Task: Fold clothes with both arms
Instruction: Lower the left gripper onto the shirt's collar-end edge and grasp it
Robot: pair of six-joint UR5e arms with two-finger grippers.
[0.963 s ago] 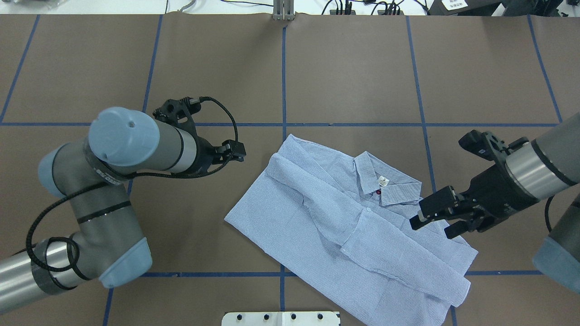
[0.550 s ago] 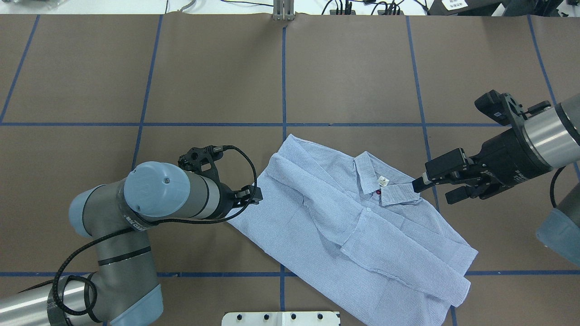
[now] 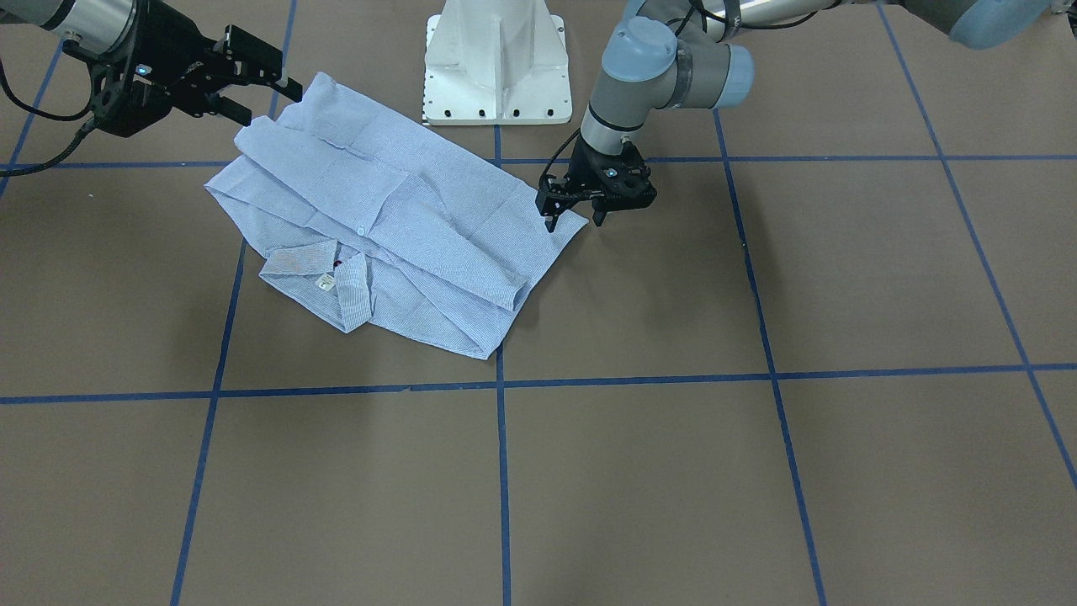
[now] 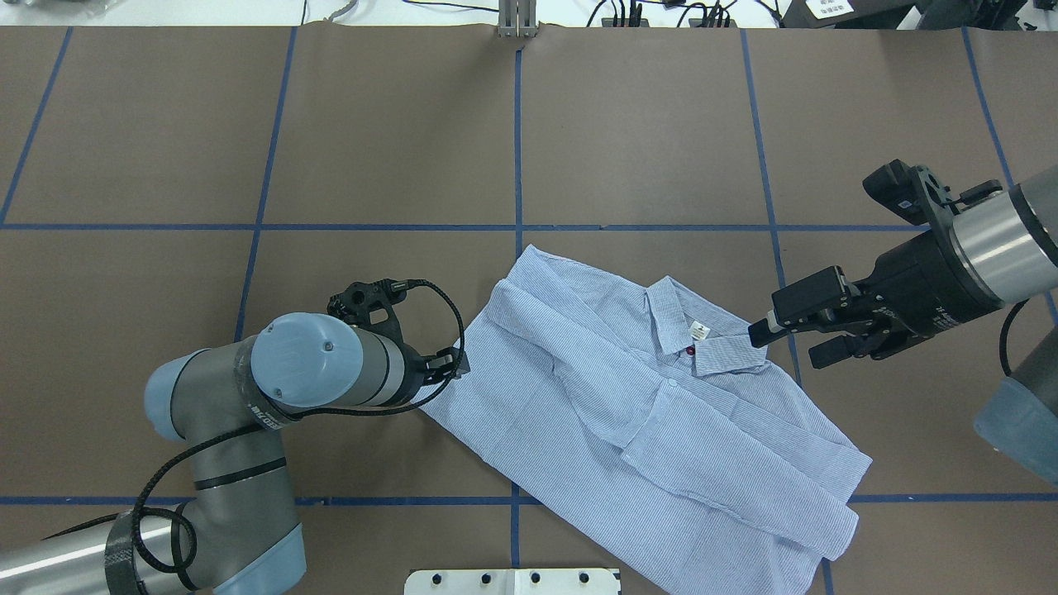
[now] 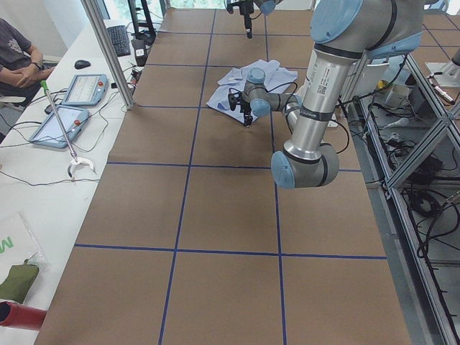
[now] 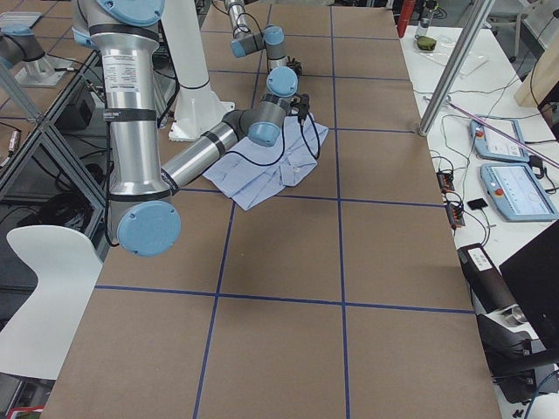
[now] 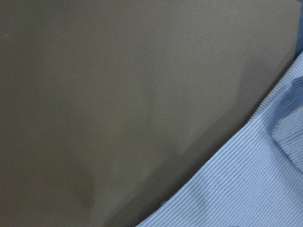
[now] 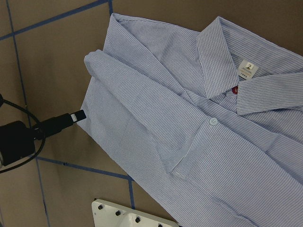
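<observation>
The clothes are one light blue striped shirt (image 4: 628,405), lying front up and partly folded on the brown table, collar and white label toward the right arm. In the front-facing view the shirt (image 3: 395,219) has its near-base corner between the fingers of my left gripper (image 3: 575,222). That gripper points straight down, open, low over the table. My right gripper (image 4: 789,341) hovers open just right of the collar, holding nothing; it also shows as the right gripper (image 3: 262,97) at the shirt's edge. The right wrist view shows the collar label (image 8: 248,69).
The white pedestal base (image 4: 512,581) stands at the near edge behind the shirt. Blue tape lines (image 4: 518,149) divide the brown table. Cables and plugs run along the far edge. A seated person (image 5: 18,61) and tablets are at a side desk.
The left arm swung in and down to the shirt's left corner. The right gripper rose slightly and shifted a little beside the collar, then held still.
</observation>
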